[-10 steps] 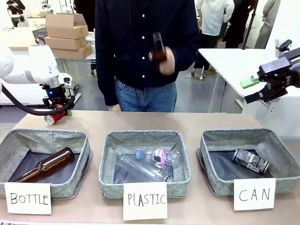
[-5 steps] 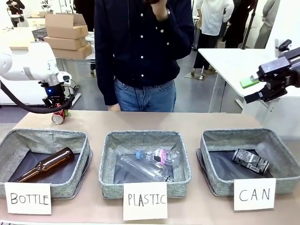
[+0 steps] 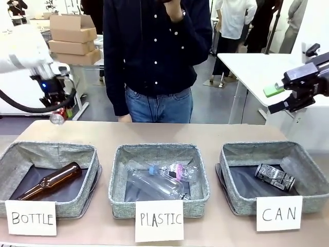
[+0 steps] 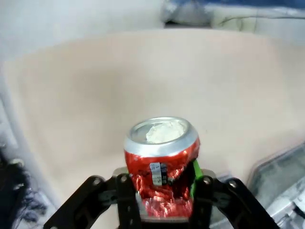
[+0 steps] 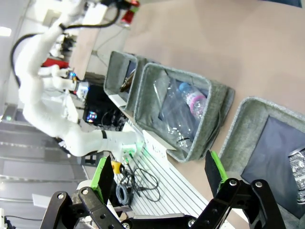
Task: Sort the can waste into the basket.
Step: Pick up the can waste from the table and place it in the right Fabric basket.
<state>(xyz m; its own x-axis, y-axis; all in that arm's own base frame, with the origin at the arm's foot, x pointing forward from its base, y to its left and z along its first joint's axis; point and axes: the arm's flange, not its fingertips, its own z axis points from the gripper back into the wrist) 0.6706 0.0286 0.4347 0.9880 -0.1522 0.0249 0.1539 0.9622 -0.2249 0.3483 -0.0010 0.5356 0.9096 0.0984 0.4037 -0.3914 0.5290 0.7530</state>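
A long tan table [image 3: 154,131] runs across the front view. A person [image 3: 154,51] stands behind it. The top of the picture cuts the person off, and I cannot tell what the raised hand holds.

Three grey bins sit in a row. The left bin [image 3: 15,154] holds a brown bottle [image 3: 49,181]. The middle bin [image 3: 159,149] holds clear plastic bottles [image 3: 159,180] that are hard to tell apart. The basket [image 3: 272,145] on the right has a card [image 3: 279,213] that says CAN. The silver-and-black can [image 3: 274,177] lies on its side in there.

The left arm [image 3: 20,49] is cut off at the picture's edge. The left gripper [image 4: 162,186] pinches the red can [image 4: 162,143] between its fingers. The can is dented and its bottom is hidden by them. From the front, the can is tiny, half hidden, near the table's far left corner. It seems to hang just off the table.

The right gripper [image 5: 159,169] is up beside the basket, fingers spread wide, nothing between them.
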